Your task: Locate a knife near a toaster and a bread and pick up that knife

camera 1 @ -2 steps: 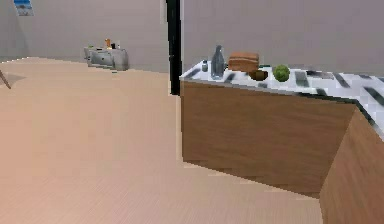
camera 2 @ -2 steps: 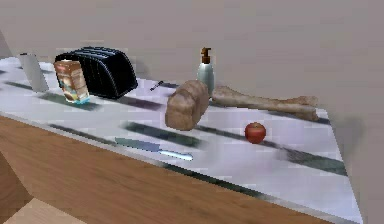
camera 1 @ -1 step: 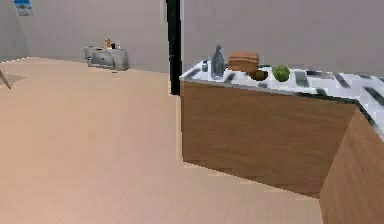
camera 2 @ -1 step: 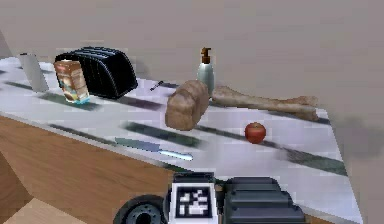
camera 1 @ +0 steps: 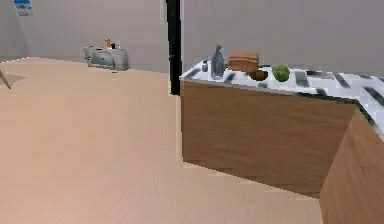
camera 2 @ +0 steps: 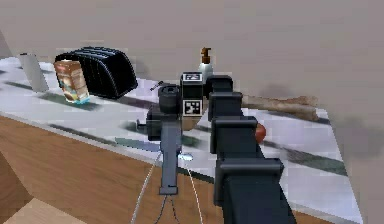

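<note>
Stood alongside a long wood-fronted desk with a white, dark-streaked top (camera 2: 325, 152). Caught the dark square arm (camera 2: 245, 160) rising from the arm side view's bottom edge and reaching out over that top, two white black-marked squares (camera 2: 192, 88) at its far end. Found the dark gripper (camera 2: 168, 200) left of those squares, body over the desk's near edge, thin fingers running down in front of the wooden face. Could not tell whether the gripper held anything, with desk top and wood panel right behind it.

Spotted a bulky black toaster (camera 2: 100, 68) toward the arm side view's left, and a tan-and-white printed box (camera 2: 70, 80) upright just beside it. Picked out a thin dark sliver (camera 2: 138, 142) lying flat on the top just left of the gripper's body, nearer than the toaster: possibly the knife, too small to be sure. Noted a pale bottle with a brown stopper (camera 2: 205, 55) beyond the arm, a long pale-brown stick-like thing (camera 2: 285, 100) to its right, and a small red-brown ball (camera 2: 260, 132) against the arm's right side.

Met, at the forward view's right, another stretch of wood-fronted desk (camera 1: 260, 130) carrying a grey glass bottle (camera 1: 217, 62), a brown box-like block (camera 1: 243, 62), a dark bowl (camera 1: 259, 75) and a green round fruit (camera 1: 282, 73). Made out a low grey cabinet (camera 1: 105, 57) against the far wall, across the bare wooden floor (camera 1: 90, 140).
</note>
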